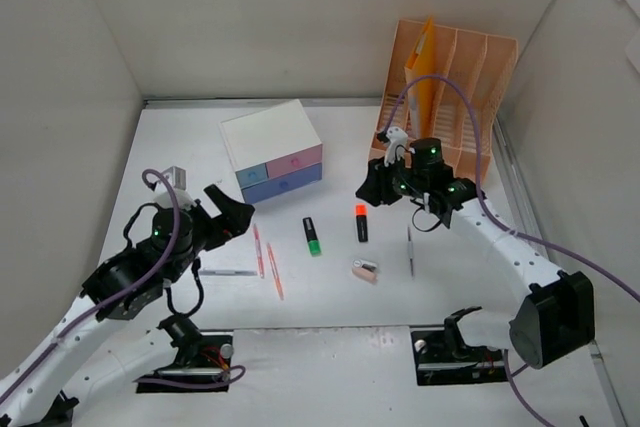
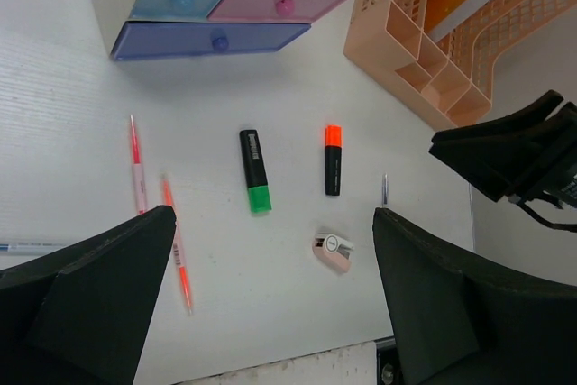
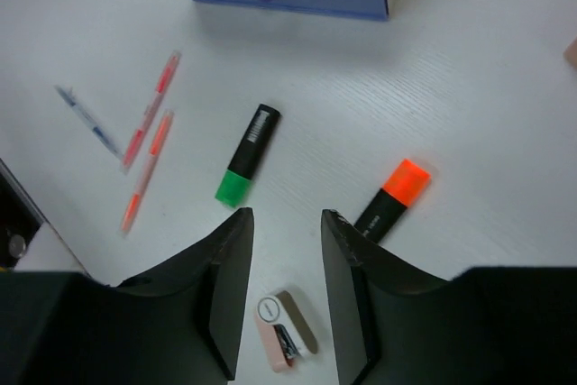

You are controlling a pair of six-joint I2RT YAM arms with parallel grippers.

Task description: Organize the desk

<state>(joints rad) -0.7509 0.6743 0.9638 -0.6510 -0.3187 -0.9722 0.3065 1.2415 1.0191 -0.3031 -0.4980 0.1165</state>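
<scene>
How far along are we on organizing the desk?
Early. Only an orange folder stands in the peach organizer. Nothing is in hand: the left gripper is open and the right gripper nearly closed, both empty. Left loose on the desk: green highlighter, orange highlighter, small pink item, two orange pens, clear pen, thin dark pen.

White arms (image 1: 505,245) with black joints (image 1: 552,319), black pincers (image 1: 231,209) (image 1: 371,185) and looping purple cables (image 1: 472,99).
</scene>
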